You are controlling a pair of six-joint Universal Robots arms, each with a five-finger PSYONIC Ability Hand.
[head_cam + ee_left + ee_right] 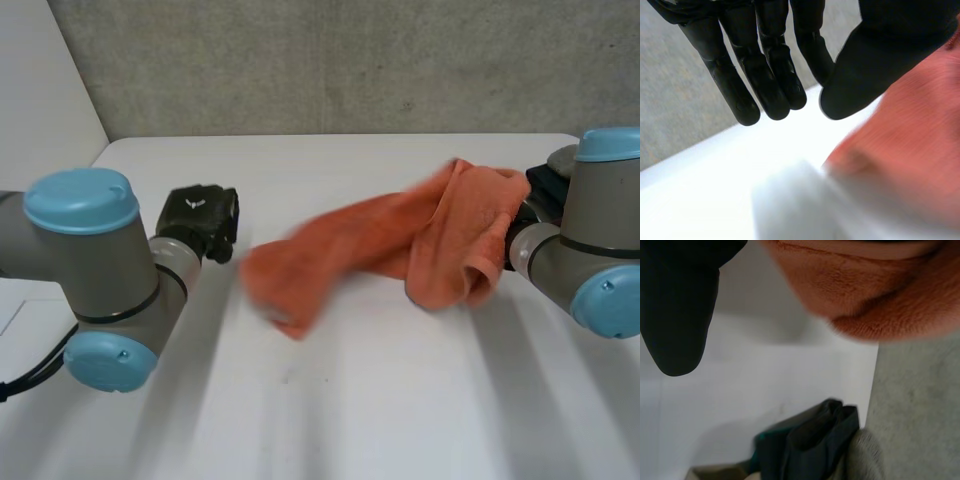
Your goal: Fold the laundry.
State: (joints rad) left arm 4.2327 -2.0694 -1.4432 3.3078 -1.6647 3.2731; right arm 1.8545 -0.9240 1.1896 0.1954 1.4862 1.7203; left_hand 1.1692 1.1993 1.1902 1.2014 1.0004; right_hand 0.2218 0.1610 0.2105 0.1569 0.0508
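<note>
Hanging orange towel drapes right hand.

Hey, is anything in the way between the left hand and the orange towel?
No, nothing visible: only bare white table lies between the open left hand and the nearest end of the orange towel.

White table, grey concrete wall
</note>
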